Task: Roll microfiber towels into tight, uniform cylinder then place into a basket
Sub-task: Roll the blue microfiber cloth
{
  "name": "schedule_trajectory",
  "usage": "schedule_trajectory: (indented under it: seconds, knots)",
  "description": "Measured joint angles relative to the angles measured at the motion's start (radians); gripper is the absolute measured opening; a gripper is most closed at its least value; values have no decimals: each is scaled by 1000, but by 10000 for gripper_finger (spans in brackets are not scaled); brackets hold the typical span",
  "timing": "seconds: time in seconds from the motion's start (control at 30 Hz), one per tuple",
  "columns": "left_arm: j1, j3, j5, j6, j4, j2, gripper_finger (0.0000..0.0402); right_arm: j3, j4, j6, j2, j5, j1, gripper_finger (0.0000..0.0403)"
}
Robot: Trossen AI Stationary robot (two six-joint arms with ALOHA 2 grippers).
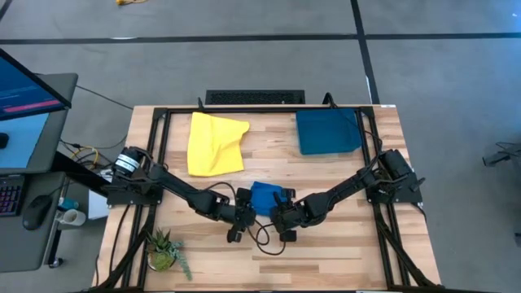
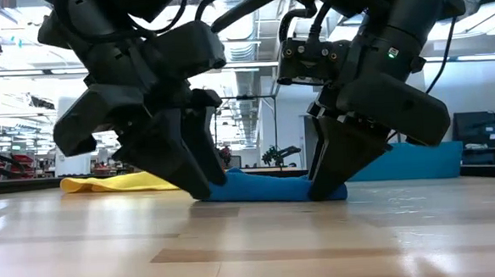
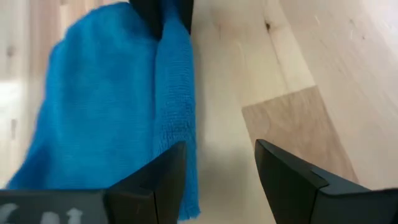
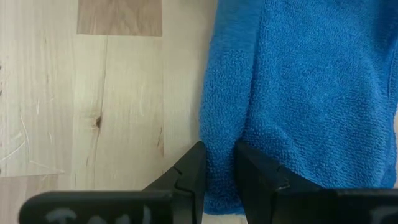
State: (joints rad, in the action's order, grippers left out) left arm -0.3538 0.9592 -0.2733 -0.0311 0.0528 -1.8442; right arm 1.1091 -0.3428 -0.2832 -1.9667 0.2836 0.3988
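Right wrist view alone shows right end effector [image 4: 219, 174] pinching blue towel [image 4: 298, 93].

In the low view both arms are cut off at the top edge, and they hide parts of the blue towel [image 2: 259, 189]. In the high view the grippers cover the near edge of this towel. The monitor [image 1: 24, 114] is cut off at the left edge.

Left end effector [image 3: 217, 171] low, fingers apart; right end effector [image 4: 217, 168] low, fingers narrowly parted.
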Motion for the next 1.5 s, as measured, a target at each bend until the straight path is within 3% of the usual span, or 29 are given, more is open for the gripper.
schedule_trajectory:
  seconds: [0.2, 0.4, 0.67, 0.87, 1.1, 1.33, 1.5]
  knots:
    - [9, 0, -76, 1, 25, 0, 184, 0, 0, 0, 0, 0, 0, 102]
    - [47, 4, 30, 49, 42, -22, 184, 0, -1, 1, 0, -1, 0, 102]
    - [87, 5, 42, 104, 67, -41, 184, 1, -6, 2, 1, -21, 0, 102]
    - [91, 5, -80, 67, 77, -44, 179, 1, -7, 2, 1, -24, -2, 102]
    - [93, 4, -103, 9, 82, -45, 128, 1, -9, -6, 2, -32, -10, 93]
    - [97, 2, -78, -45, 87, -46, 48, 1, -14, -13, 5, -46, -11, 16]
    - [100, 1, -34, 17, 95, -46, 7, 0, -14, -38, 10, -85, -13, 28]
